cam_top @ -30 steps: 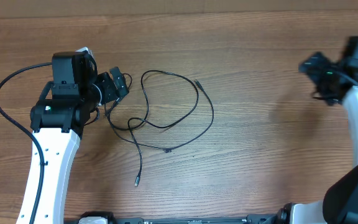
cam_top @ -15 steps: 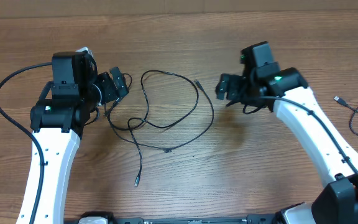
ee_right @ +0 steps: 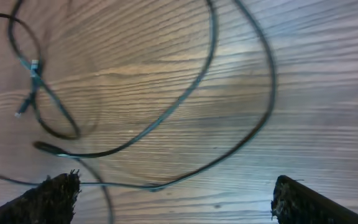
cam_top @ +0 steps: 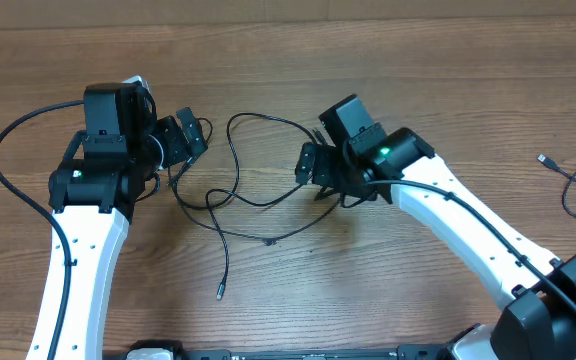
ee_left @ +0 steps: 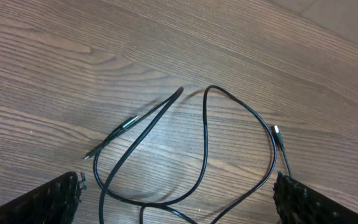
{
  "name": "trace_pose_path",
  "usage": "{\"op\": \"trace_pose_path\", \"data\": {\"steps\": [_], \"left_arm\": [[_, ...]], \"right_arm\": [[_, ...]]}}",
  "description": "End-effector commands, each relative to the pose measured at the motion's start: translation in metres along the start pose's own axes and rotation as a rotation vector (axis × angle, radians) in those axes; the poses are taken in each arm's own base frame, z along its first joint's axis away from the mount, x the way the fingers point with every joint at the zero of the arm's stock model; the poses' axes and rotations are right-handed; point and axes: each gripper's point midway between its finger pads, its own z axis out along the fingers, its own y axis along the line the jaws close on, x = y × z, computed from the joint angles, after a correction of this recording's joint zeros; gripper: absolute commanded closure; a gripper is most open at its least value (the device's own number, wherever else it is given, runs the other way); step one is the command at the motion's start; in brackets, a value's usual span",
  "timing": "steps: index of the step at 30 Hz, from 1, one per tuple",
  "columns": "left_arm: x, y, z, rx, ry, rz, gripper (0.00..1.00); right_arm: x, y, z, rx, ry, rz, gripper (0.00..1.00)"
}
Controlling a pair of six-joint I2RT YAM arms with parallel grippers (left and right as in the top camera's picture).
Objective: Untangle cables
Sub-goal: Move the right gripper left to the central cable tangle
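Note:
The thin black cables (cam_top: 268, 241) lie in loose tangled loops at mid-table, with one plug end (cam_top: 220, 292) toward the front. My left gripper (cam_top: 183, 140) is open and empty at the tangle's left edge. In the left wrist view the loops (ee_left: 205, 137) lie between and beyond its spread fingers (ee_left: 176, 186). My right gripper (cam_top: 313, 175) is open and empty, low over the right side of the loops. In the right wrist view, blurred strands (ee_right: 179, 102) run ahead of its fingers (ee_right: 173, 186).
Another thin black cable (cam_top: 571, 180) with a small plug (cam_top: 542, 158) lies apart at the far right edge of the wooden table (cam_top: 418, 90). A thick black arm wire (cam_top: 3, 140) arcs out at the left.
My right arm has swept from the far right edge to the centre, over the right side of the loops. The left arm and the cables have not moved.

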Motion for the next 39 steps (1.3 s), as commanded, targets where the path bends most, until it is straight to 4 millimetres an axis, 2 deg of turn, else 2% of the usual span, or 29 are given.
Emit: {"op": "trace_pose_path", "data": {"steps": [1, 6, 13, 20, 26, 30, 35, 39], "left_arm": [[-0.006, -0.005, -0.002, 0.016, -0.009, 0.020, 0.00], [-0.006, -0.005, -0.002, 0.015, -0.010, 0.020, 0.00], [-0.006, -0.005, -0.002, 0.016, -0.009, 0.020, 0.01], [-0.006, -0.005, -0.002, 0.016, -0.009, 0.020, 0.00], [-0.006, -0.005, -0.003, 0.016, -0.010, 0.020, 0.00], [-0.006, -0.005, -0.002, 0.016, -0.009, 0.020, 0.00], [-0.006, -0.005, -0.002, 0.015, -0.010, 0.020, 0.00], [-0.006, -0.005, -0.002, 0.016, -0.009, 0.020, 0.00]], "right_arm": [[0.009, 0.024, -0.001, -0.104, 0.053, 0.094, 0.00], [0.008, 0.040, -0.002, -0.173, 0.060, 0.086, 0.00], [0.013, 0.046, 0.003, -0.158, 0.045, 0.132, 0.00], [0.042, 0.072, 0.034, -0.153, 0.087, 0.101, 0.00], [0.061, 0.087, 0.059, -0.151, 0.122, 0.169, 0.00], [0.062, 0.104, 0.058, -0.200, 0.104, 0.197, 0.00], [0.060, 0.106, 0.060, -0.173, 0.048, 0.352, 0.00], [0.061, 0.114, 0.059, -0.186, 0.009, 0.382, 0.00]]}}
